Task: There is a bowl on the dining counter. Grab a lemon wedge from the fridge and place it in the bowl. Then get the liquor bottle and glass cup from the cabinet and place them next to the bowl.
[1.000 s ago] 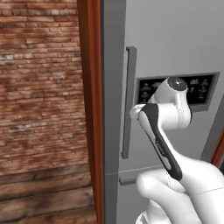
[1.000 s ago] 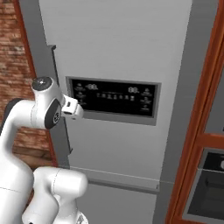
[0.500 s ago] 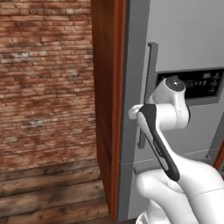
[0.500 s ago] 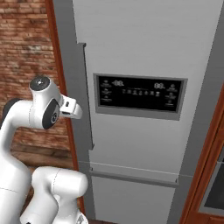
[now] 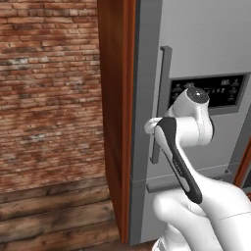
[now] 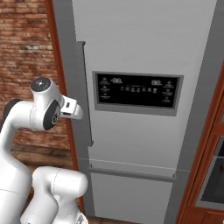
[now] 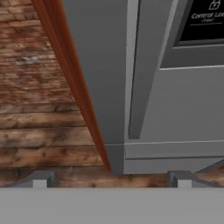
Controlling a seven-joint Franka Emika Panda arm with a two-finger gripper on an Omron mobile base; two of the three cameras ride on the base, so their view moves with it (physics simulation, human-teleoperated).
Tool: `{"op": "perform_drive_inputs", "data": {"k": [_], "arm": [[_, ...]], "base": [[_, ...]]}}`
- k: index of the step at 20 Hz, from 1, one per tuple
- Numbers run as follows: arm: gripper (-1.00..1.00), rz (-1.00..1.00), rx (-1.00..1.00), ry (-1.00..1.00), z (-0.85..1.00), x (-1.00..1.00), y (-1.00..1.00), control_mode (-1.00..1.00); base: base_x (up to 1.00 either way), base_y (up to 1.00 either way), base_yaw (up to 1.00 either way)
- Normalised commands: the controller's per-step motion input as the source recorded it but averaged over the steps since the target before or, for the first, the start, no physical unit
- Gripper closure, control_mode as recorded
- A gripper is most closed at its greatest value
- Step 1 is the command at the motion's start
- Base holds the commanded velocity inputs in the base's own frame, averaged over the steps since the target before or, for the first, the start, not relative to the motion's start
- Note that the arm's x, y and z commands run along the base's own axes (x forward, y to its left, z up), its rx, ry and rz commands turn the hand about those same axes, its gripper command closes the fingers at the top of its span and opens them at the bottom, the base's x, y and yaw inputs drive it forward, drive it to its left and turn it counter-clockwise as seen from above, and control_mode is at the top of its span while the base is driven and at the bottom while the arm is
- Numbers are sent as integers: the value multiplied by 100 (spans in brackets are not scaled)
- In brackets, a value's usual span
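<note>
The tall grey steel fridge (image 5: 206,49) (image 6: 144,39) (image 7: 100,65) stands shut right in front of me. Its black display panel (image 5: 215,93) (image 6: 138,92) (image 7: 203,22) is at mid height. A long vertical handle (image 5: 164,88) (image 6: 83,87) (image 7: 148,65) runs along the door's left edge. My gripper (image 7: 110,180) is open and holds nothing. It looks down at the fridge's lower left corner, a short way in front of the handle. The bowl, lemon wedge, liquor bottle, glass cup, cabinet and dining counter are out of view.
A red-brown wood panel (image 5: 115,122) (image 7: 70,78) flanks the fridge on its left, and a brick wall (image 5: 49,88) (image 6: 26,52) lies beyond. The floor is wood planks (image 5: 54,215) (image 7: 43,131). To the right is red-brown framing with dark glass (image 6: 214,175).
The whole picture has slid right as the base drove left along the fridge, mostly in the first half second. The arm keeps its pose and the jaws stay open.
</note>
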Motion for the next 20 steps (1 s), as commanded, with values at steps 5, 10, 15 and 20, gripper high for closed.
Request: {"op": "perform_drive_inputs", "data": {"k": [5,10,15,20], "arm": [[-100,0,0,0,0,0,-11,-100],[-100,0,2,-7,9,13,-55,-100],[-100,0,0,-12,8,60,-24,-100],[-100,0,0,-15,2,58,-1,-100]], "base": [[-5,-1,0],[0,0,0],[0,0,0],[0,0,0]]}}
